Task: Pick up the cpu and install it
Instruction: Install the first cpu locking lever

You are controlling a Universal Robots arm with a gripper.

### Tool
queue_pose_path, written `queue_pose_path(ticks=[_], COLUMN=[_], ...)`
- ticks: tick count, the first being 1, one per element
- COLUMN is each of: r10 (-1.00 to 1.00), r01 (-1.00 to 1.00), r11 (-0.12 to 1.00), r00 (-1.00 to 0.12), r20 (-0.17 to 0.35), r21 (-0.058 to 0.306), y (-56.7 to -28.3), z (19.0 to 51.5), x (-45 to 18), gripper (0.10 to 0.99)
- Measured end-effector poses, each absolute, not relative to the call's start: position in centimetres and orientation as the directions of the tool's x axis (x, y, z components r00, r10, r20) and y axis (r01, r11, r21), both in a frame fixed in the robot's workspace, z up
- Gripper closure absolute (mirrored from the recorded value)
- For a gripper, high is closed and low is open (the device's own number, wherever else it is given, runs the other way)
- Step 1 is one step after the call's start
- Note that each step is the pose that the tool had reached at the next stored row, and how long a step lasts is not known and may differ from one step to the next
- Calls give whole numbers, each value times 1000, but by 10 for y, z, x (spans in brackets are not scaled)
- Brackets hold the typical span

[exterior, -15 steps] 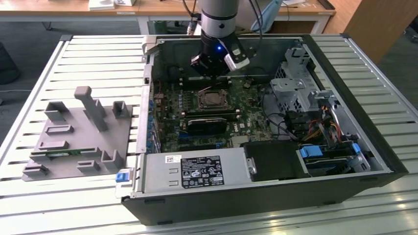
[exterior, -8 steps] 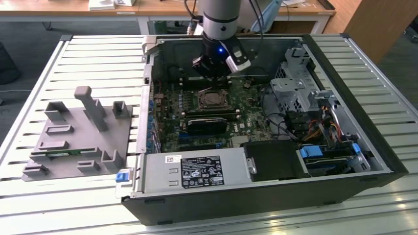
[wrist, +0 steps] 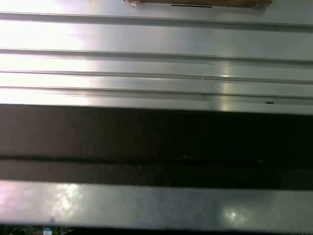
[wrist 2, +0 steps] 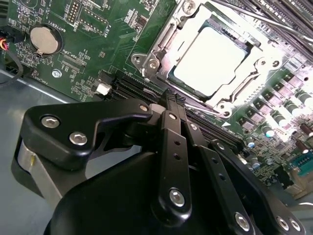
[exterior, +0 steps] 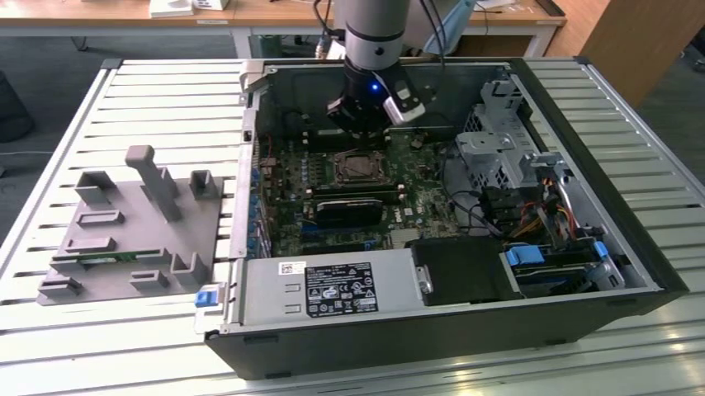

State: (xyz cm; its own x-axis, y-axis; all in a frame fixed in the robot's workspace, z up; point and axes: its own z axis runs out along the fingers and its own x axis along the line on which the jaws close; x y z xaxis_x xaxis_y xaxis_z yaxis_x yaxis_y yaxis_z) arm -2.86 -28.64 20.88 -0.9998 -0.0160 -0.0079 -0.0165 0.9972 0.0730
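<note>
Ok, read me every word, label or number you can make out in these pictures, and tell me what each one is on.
None can be read reliably.
Black label on the power supply: print too small.
Small white sticker beside it: too small.
White lettering on the motherboard in the second wrist view: too small and blurred.
Coin battery: marking too faint.
The cpu top: washed out by glare.

Bright, even overhead light. Glare blown out on the cpu [wrist 2: 212,56] lid and slatted table [wrist: 146,39]. Soft blur close up.
</note>
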Motion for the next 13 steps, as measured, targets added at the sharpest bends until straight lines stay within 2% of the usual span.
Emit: queue_pose_path(ticks=[13], r10=[-16], r01=[-17], r11=[997], r00=[-1000], r20=[-8], r21=[73], y=[-286], z=[205], x=[-26], gripper=[980])
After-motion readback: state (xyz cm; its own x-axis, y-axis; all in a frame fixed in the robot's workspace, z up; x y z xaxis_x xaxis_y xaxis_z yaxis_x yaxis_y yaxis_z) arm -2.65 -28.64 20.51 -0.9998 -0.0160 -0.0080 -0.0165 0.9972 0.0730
